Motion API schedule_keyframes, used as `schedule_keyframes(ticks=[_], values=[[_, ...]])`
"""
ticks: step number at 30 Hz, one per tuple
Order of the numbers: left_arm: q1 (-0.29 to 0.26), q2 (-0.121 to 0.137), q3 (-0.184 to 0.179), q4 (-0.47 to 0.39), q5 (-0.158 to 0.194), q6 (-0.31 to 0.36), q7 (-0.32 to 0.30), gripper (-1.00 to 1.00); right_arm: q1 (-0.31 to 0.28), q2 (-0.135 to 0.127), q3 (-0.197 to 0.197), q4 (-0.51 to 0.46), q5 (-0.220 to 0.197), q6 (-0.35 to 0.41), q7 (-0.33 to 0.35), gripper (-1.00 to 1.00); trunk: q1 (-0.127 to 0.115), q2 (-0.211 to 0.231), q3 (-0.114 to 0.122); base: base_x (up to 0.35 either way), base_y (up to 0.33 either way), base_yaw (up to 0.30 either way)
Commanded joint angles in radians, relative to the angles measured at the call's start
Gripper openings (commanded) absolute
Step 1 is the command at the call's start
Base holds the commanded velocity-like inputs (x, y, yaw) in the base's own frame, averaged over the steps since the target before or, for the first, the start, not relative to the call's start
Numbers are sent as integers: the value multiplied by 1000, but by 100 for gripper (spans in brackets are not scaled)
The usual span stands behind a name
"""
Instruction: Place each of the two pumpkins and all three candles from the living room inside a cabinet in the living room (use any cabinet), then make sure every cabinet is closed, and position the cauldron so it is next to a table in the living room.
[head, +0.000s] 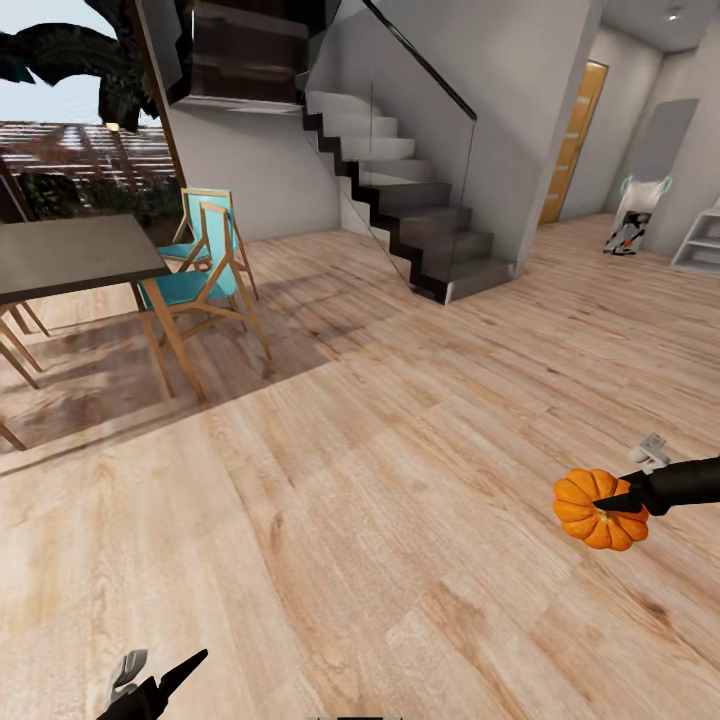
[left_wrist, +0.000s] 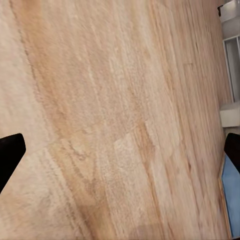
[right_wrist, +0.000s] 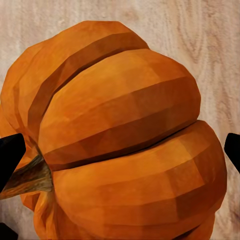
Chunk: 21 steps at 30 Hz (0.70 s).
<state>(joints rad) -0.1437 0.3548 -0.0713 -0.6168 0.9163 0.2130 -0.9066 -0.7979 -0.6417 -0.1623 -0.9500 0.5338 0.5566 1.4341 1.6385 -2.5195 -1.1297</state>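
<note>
Pumpkin (head: 600, 510) was clamped in the right tool (head: 618, 502), carried clear above the wood floor (head: 380, 480), well to the right of the dining table (head: 70, 255), probably held up for transit toward a cabinet. Left tool (head: 165, 680) hung low with fingers spread and nothing between them. No cabinet or other container visible, so contents unknown.

Looking along our left gripper (left_wrist: 120, 155), we see pale wooden floor (left_wrist: 110, 110) with long planks and darker grain streaks running across the frame. Our two black fingertips (left_wrist: 9, 152) sit at opposite edges, spread wide with nothing between them. A blue panel with a wooden edge (left_wrist: 231, 200) and some white furniture (left_wrist: 231, 114) sit beyond.
</note>
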Motion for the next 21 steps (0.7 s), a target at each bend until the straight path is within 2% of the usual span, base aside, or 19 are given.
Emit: schedule_keyframes(ticks=[1,21], values=[[-1,1,-4,0,10,9,-2,100,-1,1,-2,-1,6,11,8,-100,0,0,-1,0,0,104],[-1,1,-5,0,10,9,-2,100,-1,1,-3,-1,6,11,8,-100,0,0,-1,0,0,275]])
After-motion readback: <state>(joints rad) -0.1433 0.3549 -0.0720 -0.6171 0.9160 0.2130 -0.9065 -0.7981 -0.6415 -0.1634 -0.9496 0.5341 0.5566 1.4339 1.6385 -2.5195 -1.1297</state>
